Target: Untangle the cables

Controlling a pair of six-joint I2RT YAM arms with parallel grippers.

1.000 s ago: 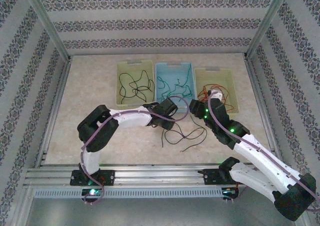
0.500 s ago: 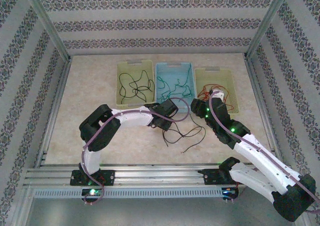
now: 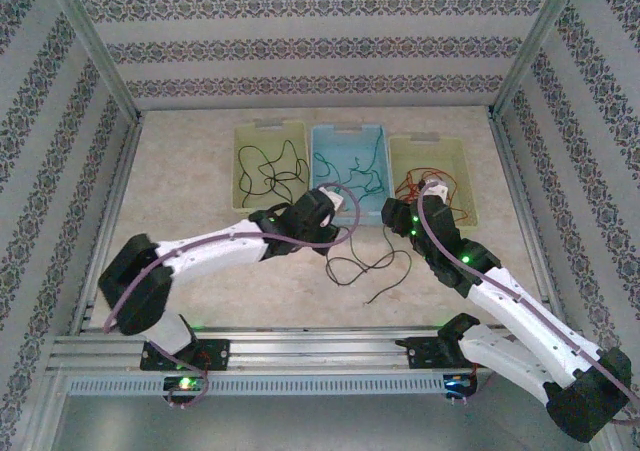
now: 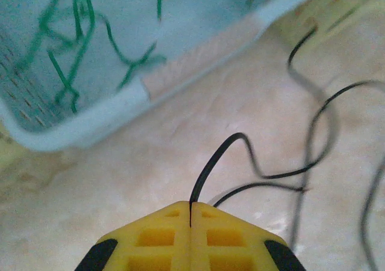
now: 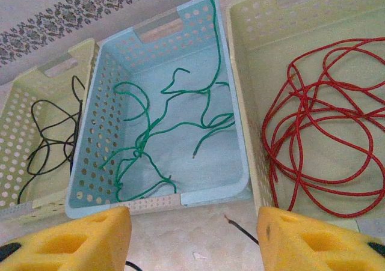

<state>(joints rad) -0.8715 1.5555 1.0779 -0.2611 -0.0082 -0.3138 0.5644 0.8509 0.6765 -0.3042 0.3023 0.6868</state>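
Loose black cables (image 3: 372, 267) lie tangled on the table in front of the bins. My left gripper (image 3: 337, 200) is shut on one black cable (image 4: 237, 135), which rises from between the closed yellow fingertips (image 4: 190, 206) just short of the blue bin (image 4: 198, 48). My right gripper (image 5: 192, 223) is open above the table near the blue bin's front rim, nothing between its fingers; a black cable end (image 5: 240, 229) lies below it. Green cables (image 5: 180, 127) lie in the blue bin, red cables (image 5: 319, 139) in the right bin, and black cables (image 5: 48, 139) in the left bin.
Three bins stand in a row at the back: a pale yellow one (image 3: 247, 196), the blue one (image 3: 318, 134) and another pale yellow one (image 3: 470, 211). Metal frame posts and patterned walls close in the table. A rail runs along the near edge.
My left gripper has shut on a black cable and the left arm has stretched out, carrying it up toward the blue bin. The loose black cables shifted with it. The right arm stayed still.
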